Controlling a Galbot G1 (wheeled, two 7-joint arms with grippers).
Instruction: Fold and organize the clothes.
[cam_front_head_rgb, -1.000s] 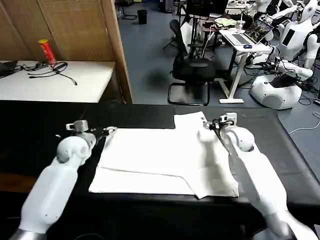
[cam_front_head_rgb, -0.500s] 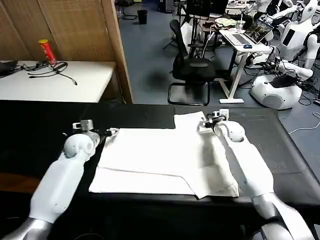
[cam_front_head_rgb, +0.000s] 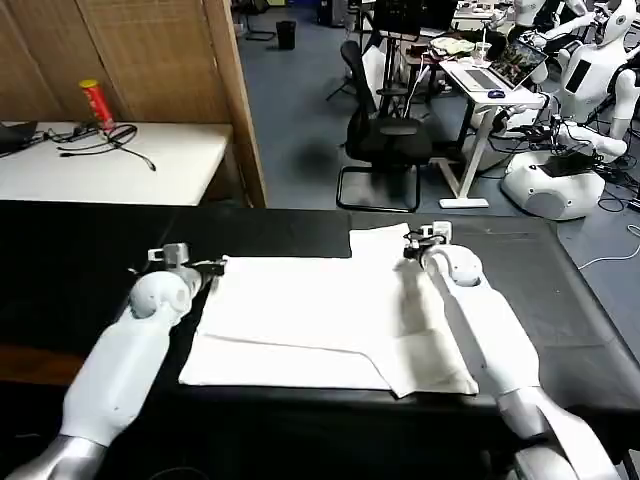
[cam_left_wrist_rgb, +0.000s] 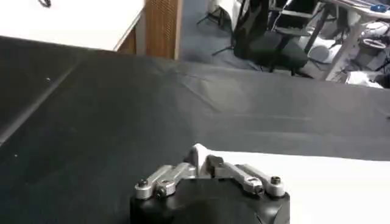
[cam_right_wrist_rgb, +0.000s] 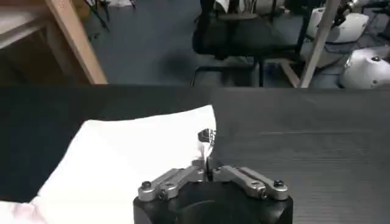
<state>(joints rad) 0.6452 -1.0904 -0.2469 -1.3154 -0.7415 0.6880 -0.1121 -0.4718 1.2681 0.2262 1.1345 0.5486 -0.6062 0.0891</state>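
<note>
The black worktop (cam_front_head_rgb: 70, 270) is spanning the foreground. Beyond it, at 11 o'clock, a white side table (cam_front_head_rgb: 110, 165) is carrying a red can (cam_front_head_rgb: 95, 103) and loose cables (cam_front_head_rgb: 100, 138); a wooden partition (cam_front_head_rgb: 150, 55) is standing behind. At 1 o'clock, an office chair (cam_front_head_rgb: 385, 135) and a desk with a laptop (cam_front_head_rgb: 500, 68) are occupying the blue floor.

The T-shirt (cam_front_head_rgb: 320, 320) is lying at the worktop's centre, partly folded. The left gripper (cam_front_head_rgb: 213, 267) is sitting at its 9 o'clock far corner, jaws closed on the cloth. The right gripper (cam_front_head_rgb: 411, 247) is at the 1 o'clock corner, jaws together pinching the hem (cam_right_wrist_rgb: 207, 137).

No printing is showing on the upward face.
</note>
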